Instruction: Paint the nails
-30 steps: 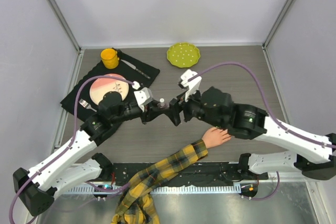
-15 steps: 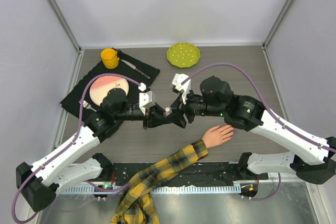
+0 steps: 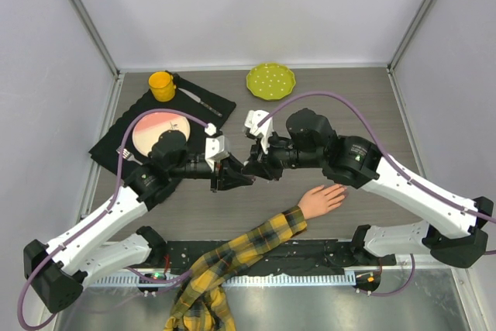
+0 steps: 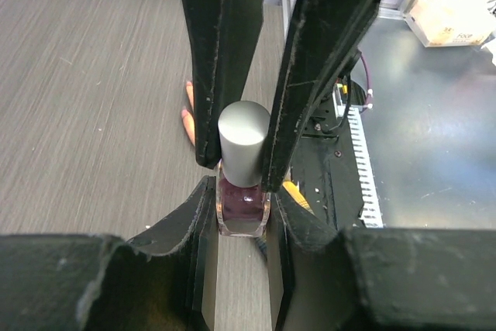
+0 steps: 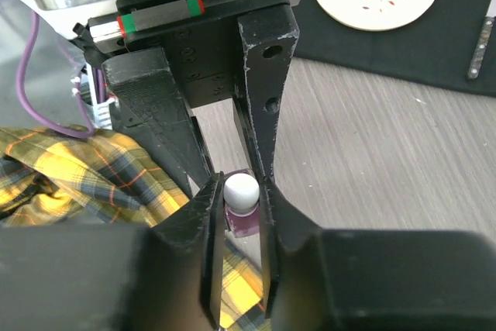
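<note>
Two grippers tip to tip over grey wood-grain worktop (image 3: 372,114), top view: left gripper (image 3: 235,177), right gripper (image 3: 254,168). Pale pink-beige mannequin hand (image 3: 321,200), plaid-sleeved, lies flat nearby, untouched.

Left wrist view: left gripper clamped on small dark-purple glass polish bottle (image 4: 243,205); tiny pale mannequin fingertips (image 4: 187,120) on worktop beyond.

Right wrist view: right gripper nearly together, pinching matte silver cap (image 5: 240,189).

Judgement: nails rigid, ungraspable; hold light, slippery cap instead.

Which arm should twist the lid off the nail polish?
The right one: the right gripper pinches the silver cap, while the left gripper clamps the purple bottle below it.
</note>
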Tool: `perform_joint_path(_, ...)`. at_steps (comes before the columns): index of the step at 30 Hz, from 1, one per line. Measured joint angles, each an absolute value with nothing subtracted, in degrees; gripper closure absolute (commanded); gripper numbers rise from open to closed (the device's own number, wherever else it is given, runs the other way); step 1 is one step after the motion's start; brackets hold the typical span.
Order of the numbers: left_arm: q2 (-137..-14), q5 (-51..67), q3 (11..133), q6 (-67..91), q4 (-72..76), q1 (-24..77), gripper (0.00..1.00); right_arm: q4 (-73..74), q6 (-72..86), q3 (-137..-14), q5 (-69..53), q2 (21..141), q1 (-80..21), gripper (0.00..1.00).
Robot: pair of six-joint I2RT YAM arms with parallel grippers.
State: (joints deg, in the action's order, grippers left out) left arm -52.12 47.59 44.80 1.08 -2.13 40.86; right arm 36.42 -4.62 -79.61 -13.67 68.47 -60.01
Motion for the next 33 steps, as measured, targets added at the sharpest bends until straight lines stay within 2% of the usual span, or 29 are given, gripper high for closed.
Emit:
perform_joint_path(1, -52.14, 47.62, 44.8, 1.08, -2.26, 40.86, 1.0, 36.49, -4.86, -79.68, -13.58, 68.55, -59.96, 0.91)
perform_joint_path(2, -52.14, 47.59, 44.8, 1.06, -2.37, 40.86, 1.0, 36.58, -4.99, -79.79, -13.58, 68.64, -59.92, 0.99)
perform_joint_path(7, -52.1, 45.82, 44.8, 0.95, -2.42, 40.88, 1.0, 36.99, -5.39, -80.05, -13.08, 68.95, -59.88, 0.99)
perform_joint_path(12, -51.33, 34.89, 44.8, -0.75, -4.1, 41.3, 1.0, 33.63, -3.38, -79.35, -7.7, 70.87, -59.55, 0.99)
perform_joint_path(14, -51.03, 29.65, 44.73, -1.15, -5.52, 41.23, 1.0, 29.89, 0.12, -77.73, 0.75, 71.99, -62.0, 0.99)
perform_joint_path(17, -50.0, 23.24, 43.31, -2.0, -6.52, 41.3, 1.0, 25.8, 6.7, -76.6, 23.31, 75.44, -70.61, 0.99)
perform_joint_path(19, -48.56, 20.88, 42.13, -0.93, -7.33, 41.32, 1.0, 24.21, 10.2, -76.75, 33.5, 78.08, -74.15, 0.99)
perform_joint_path(23, -47.46, 18.13, 41.25, 0.69, -6.68, 41.19, 1.0, 22.44, 15.44, -77.36, 42.48, 80.49, -76.23, 0.99)
perform_joint_path(24, -47.46, 17.98, 41.21, 0.73, -6.13, 41.23, 1.0, 22.33, 16.12, -77.43, 42.83, 80.49, -76.14, 0.93)
perform_joint_path(25, -47.42, 17.8, 41.21, 0.73, -5.82, 41.23, 1.0, 22.28, 16.8, -77.58, 42.76, 80.49, -75.83, 0.77)
perform_joint_path(26, -47.4, 17.54, 41.21, 0.69, -5.63, 41.21, 1.0, 22.17, 17.39, -77.62, 42.35, 80.4, -75.4, 0.72)
perform_joint_path(33, -47.44, 18.61, 41.21, -0.95, -3.03, 41.12, 1.0, 22.92, 19.75, -76.51, 33.36, 76.88, -70.94, 0.49)
